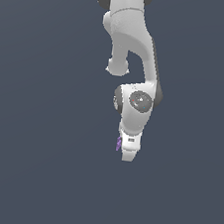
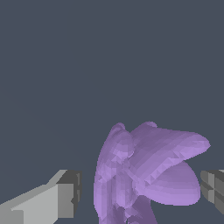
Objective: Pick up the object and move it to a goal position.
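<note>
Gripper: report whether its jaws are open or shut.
Open. In the wrist view the gripper has both jaws apart, a gap showing between the left one and the purple figure.

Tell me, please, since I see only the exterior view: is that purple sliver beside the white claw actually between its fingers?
Observer: Yes. In the wrist view the small purple lumpy figure sits between the two grey fingertips of the claw.
Operator: Are the fingers touching it?
Observer: Not the left one, a gap shows there; on the right no clear gap shows.
Operator: What shape is it?
Observer: Several rounded lobes fan out from a ridged body, the widest towards one finger.
</note>
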Tool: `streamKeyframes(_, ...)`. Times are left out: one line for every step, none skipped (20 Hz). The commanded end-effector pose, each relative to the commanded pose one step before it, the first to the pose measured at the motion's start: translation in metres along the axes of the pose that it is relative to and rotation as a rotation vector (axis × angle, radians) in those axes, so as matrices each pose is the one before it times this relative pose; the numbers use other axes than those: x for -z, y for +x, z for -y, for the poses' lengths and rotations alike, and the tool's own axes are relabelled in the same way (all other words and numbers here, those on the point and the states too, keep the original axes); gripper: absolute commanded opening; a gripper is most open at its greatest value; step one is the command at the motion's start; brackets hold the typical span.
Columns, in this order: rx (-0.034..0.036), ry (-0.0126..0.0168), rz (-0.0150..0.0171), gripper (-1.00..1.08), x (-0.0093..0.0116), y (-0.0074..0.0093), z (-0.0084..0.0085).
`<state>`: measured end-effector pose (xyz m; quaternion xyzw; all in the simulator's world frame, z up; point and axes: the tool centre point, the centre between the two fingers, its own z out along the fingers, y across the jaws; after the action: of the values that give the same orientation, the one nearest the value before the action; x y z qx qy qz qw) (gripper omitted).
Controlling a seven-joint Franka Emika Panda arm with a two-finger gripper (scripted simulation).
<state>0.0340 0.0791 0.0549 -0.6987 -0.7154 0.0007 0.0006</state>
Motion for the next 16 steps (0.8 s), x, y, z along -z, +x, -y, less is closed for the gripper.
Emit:
streamKeyframes(0.00072, -0.00167, 0.00000, 1.00, -0.00494, 0.00024, -0.00096)
streamKeyframes(-0.00068, -0.00011, 0.00003, 1.00, -0.00026, -0.00037, -0.00043)
streamKeyframes(0.00000, 0.00000, 0.00000, 1.00, 0.00001, 0.00004, -0.00017)
streamKeyframes(0.00000, 0.00000, 0.00000, -1.00, 0.00000, 0.00000, 0.00000)
streamKeyframes(0.00000, 0.00000, 0.00000, -1.00, 0.00000, 0.00000, 0.00000)
streamKeyframes(0.00000, 0.00000, 0.00000, -1.00, 0.00000, 0.00000, 0.00000)
streamKeyframes(0.00000, 0.00000, 0.00000, -1.00, 0.00000, 0.00000, 0.00000)
streamKeyframes(0.00000, 0.00000, 0.00000, -1.00, 0.00000, 0.00000, 0.00000)
streamKeyframes(0.00000, 0.00000, 0.00000, -1.00, 0.00000, 0.00000, 0.00000)
streamKeyframes(0.00000, 0.00000, 0.00000, -1.00, 0.00000, 0.00000, 0.00000)
streamKeyframes(0.00000, 0.00000, 0.00000, -1.00, 0.00000, 0.00000, 0.00000)
streamKeyframes(0.00000, 0.00000, 0.00000, -1.00, 0.00000, 0.00000, 0.00000)
streamKeyframes(0.00000, 0.00000, 0.00000, -1.00, 0.00000, 0.00000, 0.00000)
streamKeyframes(-0.00028, -0.00093, 0.00014, -1.00, 0.00054, -0.00021, -0.00032)
streamKeyframes(0.00000, 0.00000, 0.00000, -1.00, 0.00025, 0.00005, 0.00007)
streamKeyframes(0.00000, 0.00000, 0.00000, -1.00, 0.00076, 0.00015, 0.00019)
